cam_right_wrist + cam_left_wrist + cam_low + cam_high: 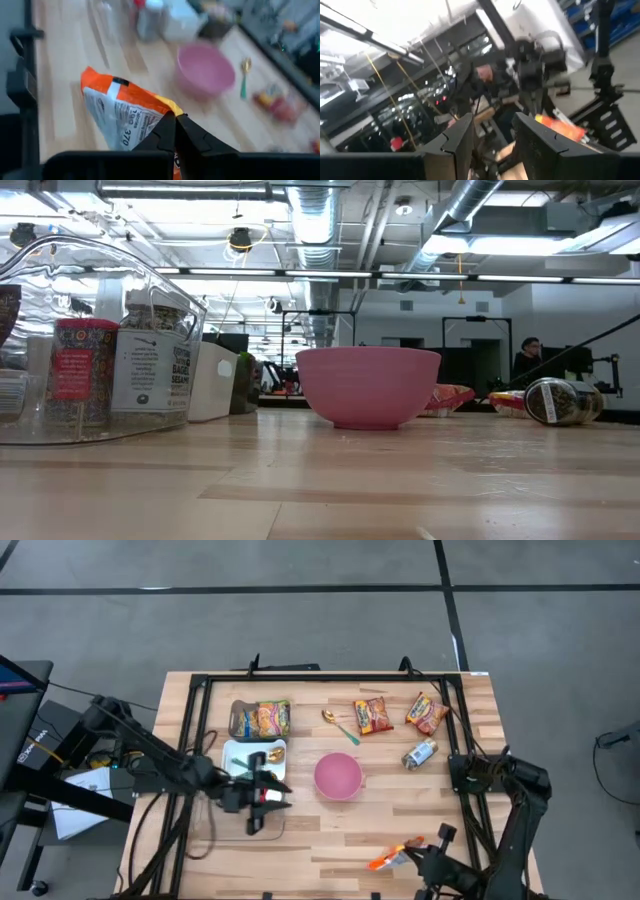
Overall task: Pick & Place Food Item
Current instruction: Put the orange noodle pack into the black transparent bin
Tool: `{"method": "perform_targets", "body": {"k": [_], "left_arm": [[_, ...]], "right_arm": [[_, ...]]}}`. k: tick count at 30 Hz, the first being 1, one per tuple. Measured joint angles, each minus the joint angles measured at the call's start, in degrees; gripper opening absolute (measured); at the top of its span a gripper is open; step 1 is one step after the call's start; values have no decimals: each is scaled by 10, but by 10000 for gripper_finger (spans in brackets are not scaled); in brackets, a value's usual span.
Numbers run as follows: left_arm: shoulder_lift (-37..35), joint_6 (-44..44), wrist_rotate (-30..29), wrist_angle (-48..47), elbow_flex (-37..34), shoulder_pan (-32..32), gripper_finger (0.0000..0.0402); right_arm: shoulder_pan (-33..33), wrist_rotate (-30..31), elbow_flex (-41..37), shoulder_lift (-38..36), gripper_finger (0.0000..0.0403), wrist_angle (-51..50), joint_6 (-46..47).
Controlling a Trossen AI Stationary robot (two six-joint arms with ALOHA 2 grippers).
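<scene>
The right end effector was near the front right corner of the wooden slatted worktop, its two dark fingers pinched together on a corner of an orange and white plastic snack packet. In the high view the same packet was close to the front edge, with the right end effector just beside it on the right. The packet was clear of the wood.

The left end effector hung above the left half of the worktop, over a clear plastic organiser tray and level with a round pink bowl near the middle. Its fingers stood partly apart with nothing visible between them.

In the low view the pink bowl sat upright near the centre, and the clear tray on the left held seasoning jars. A dark-capped glass jar lay on its side at the right; from above it lay right of the bowl.

Toward the back lay a green and yellow noodle packet, a gold spoon with a green handle and two red snack packets, all well apart from the orange packet.
</scene>
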Motion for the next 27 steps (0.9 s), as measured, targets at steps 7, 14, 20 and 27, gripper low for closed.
{"method": "perform_targets", "body": {"k": [7,14,20,27], "left_arm": [[130,2,-2,-13,114,13,135],[183,13,-106,-243,236,-9,135],[183,4,-154,-275,248,-12,135],[184,-19,-159,-269,248,-6,169]], "right_arm": [[-58,81,26,-31,0,-1,-70],[-117,128,26,-41,0,0,-119],[-135,193,26,-51,0,2,-121],[-154,184,27,-58,0,10,-137]]}}
